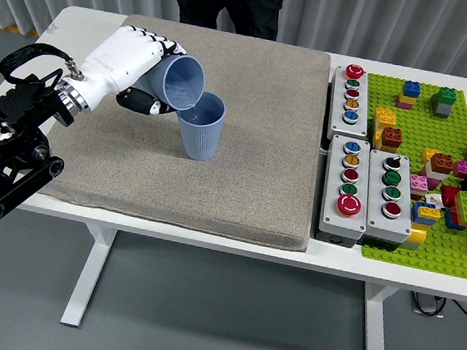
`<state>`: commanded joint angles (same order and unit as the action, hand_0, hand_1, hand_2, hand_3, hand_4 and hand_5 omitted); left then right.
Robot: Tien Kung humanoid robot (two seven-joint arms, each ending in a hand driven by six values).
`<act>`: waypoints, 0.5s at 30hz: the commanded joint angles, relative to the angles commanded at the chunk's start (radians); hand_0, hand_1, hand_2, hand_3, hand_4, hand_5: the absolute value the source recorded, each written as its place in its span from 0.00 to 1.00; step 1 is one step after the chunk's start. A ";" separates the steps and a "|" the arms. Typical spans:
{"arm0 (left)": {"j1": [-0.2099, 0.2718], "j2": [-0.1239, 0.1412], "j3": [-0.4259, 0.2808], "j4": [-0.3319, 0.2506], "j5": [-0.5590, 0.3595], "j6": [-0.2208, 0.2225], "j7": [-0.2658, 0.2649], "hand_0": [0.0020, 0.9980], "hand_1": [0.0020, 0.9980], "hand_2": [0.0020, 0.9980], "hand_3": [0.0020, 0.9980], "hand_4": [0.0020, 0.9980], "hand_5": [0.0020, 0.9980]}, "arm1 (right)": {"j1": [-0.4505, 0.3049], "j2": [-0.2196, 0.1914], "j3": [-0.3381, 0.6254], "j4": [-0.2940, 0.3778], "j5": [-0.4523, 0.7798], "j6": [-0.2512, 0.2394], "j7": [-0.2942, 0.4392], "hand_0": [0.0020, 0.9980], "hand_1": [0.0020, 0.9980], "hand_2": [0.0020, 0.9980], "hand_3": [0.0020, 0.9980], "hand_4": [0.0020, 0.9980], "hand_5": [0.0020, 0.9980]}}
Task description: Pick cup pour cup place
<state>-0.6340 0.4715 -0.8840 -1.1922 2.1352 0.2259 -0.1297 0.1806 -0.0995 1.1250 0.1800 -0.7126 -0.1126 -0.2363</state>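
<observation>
standing cup (201,126): upright on the grey mat (243,168), center-left of the surface (82,21).
left hand (133,60): at its 10 o'clock, grasping the tilted cup (181,82).
your pour: keep that lip over the mouth, tip slowly.

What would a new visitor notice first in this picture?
First, the white left hand holding a blue cup tilted over a second, upright blue cup on the grey mat. Next, the green brick plate with coloured bricks at the right, beside the button boxes.

Bright even overhead light, soft faint shadows, sharp focus, no glare
</observation>
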 joint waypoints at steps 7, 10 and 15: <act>-0.011 0.012 0.025 -0.002 0.022 0.010 0.010 0.54 0.50 0.53 0.53 0.79 0.03 | -0.003 0.000 0.000 0.000 -0.003 0.001 -0.001 0.72 0.70 0.75 0.71 0.33 0.28; -0.017 0.020 0.038 -0.005 0.031 0.015 0.013 0.54 0.50 0.53 0.53 0.79 0.03 | -0.004 0.001 0.001 0.000 -0.005 0.001 -0.001 0.72 0.70 0.75 0.71 0.33 0.28; -0.029 0.032 0.061 -0.009 0.040 0.022 0.017 0.54 0.50 0.53 0.53 0.79 0.03 | -0.007 0.001 0.003 0.000 -0.008 0.001 -0.002 0.72 0.70 0.75 0.71 0.33 0.28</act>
<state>-0.6634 0.5038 -0.8228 -1.2008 2.1751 0.2483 -0.1125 0.1733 -0.0989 1.1277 0.1800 -0.7204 -0.1116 -0.2380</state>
